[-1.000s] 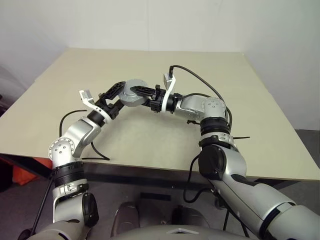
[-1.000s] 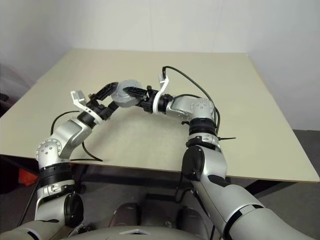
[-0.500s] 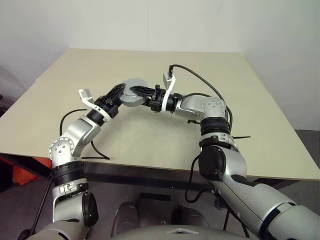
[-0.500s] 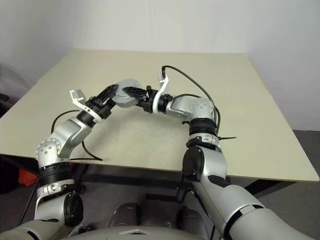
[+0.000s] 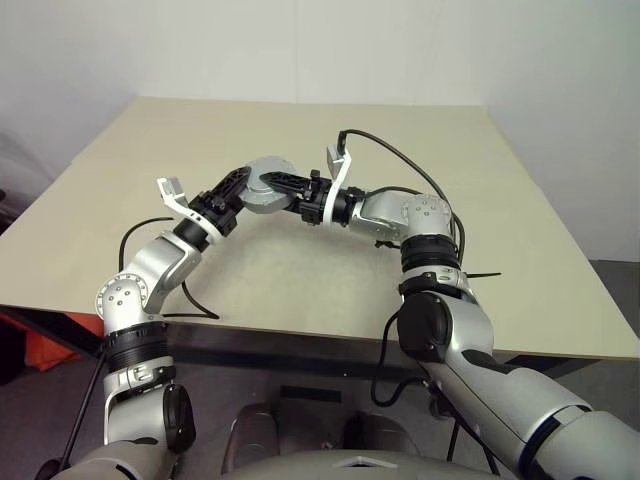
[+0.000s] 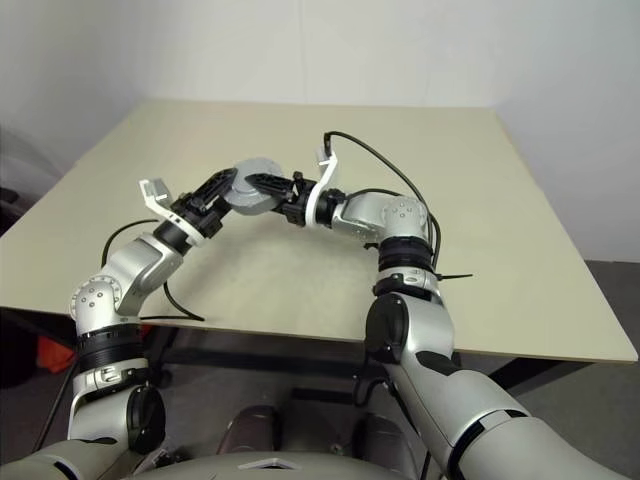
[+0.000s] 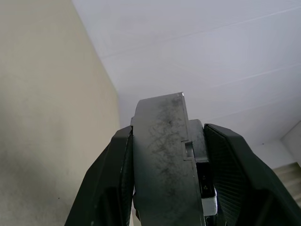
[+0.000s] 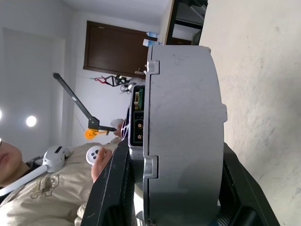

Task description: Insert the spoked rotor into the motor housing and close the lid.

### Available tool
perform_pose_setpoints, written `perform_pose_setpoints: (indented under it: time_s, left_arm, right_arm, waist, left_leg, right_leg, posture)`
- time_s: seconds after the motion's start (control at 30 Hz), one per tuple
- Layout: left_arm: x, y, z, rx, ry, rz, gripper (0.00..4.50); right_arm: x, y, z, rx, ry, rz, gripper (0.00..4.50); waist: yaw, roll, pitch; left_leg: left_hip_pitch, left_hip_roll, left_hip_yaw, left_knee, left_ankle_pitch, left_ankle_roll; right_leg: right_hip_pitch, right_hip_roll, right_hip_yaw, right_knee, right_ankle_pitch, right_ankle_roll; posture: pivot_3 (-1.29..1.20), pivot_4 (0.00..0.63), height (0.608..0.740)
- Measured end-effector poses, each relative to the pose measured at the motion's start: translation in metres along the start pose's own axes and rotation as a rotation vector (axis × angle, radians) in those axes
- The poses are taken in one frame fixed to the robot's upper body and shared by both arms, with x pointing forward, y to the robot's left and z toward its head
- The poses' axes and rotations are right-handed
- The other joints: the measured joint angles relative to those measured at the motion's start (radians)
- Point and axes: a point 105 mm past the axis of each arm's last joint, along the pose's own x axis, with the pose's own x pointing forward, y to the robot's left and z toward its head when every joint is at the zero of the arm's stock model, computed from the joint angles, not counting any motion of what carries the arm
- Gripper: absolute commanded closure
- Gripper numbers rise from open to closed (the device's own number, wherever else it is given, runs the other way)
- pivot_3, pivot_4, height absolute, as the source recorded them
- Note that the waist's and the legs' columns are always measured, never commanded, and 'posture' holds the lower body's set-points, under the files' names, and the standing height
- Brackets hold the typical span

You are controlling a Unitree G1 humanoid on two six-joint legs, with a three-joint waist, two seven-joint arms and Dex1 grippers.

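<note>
A thick round grey motor housing (image 5: 268, 186) hangs above the beige table (image 5: 300, 265), held between both grippers. My left gripper (image 5: 246, 186) is shut on its left side, and in the left wrist view the black fingers (image 7: 107, 183) press the housing's rim (image 7: 162, 155) from both sides. My right gripper (image 5: 284, 190) is shut on the right side, and its fingers (image 8: 115, 188) clamp the grey body (image 8: 183, 127), with a connector showing on one face. The spoked rotor is out of view. I cannot tell the lid apart from the housing.
A black cable (image 5: 195, 305) trails over the table's near edge by my left arm, and another (image 5: 395, 155) loops above my right wrist. A person in a beige top (image 8: 33, 193) can be seen in the right wrist view.
My left gripper's fingers have come together onto the housing's left side; one second ago they stood spread around it. Both arms and the housing have kept still.
</note>
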Motion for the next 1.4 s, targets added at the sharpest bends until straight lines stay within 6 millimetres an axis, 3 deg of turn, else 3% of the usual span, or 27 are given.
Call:
perform_pose_setpoints:
  time_s: [0.27, 0.5, 1.3, 1.4]
  left_arm:
    - [-0.001, 0.002, 0.001, -0.003, -0.011, 0.005, 2.57]
    - [-0.002, 0.006, -0.002, -0.001, 0.0, 0.024, 2.57]
    - [-0.003, 0.013, -0.002, 0.018, -0.008, 0.063, 2.57]
    - [-0.003, 0.014, -0.002, 0.024, -0.009, 0.074, 3.14]
  right_arm:
    - [0.002, -0.002, 0.0, -0.013, -0.009, -0.001, 2.43]
    - [0.003, -0.009, 0.006, -0.072, -0.058, -0.071, 0.13]
    - [0.002, -0.011, 0.012, -0.097, -0.097, -0.094, 0.13]
    - [0.002, -0.011, 0.012, -0.096, -0.097, -0.095, 0.09]
  waist:
    - [0.0, 0.0, 0.0]
    - [0.0, 0.0, 0.0]
    - [0.0, 0.0, 0.0]
    - [0.0, 0.0, 0.0]
  left_leg:
    - [0.0, 0.001, 0.0, 0.003, 0.0, 0.0]
    - [0.0, 0.001, 0.0, 0.004, 0.0, 0.0]
    - [0.0, 0.001, 0.0, 0.005, 0.0, 0.0]
    - [0.0, 0.001, 0.0, 0.005, 0.0, 0.0]
  right_leg:
    - [0.0, 0.0, 0.0, 0.002, -0.002, 0.003]
    - [0.0, 0.0, 0.0, 0.002, -0.002, 0.005]
    - [0.0, 0.0, 0.0, 0.002, -0.003, 0.005]
    - [0.0, 0.0, 0.0, 0.002, -0.003, 0.005]
  posture:
    - [0.0, 0.0, 0.74]
    - [0.0, 0.0, 0.74]
    - [0.0, 0.0, 0.74]
    - [0.0, 0.0, 0.74]
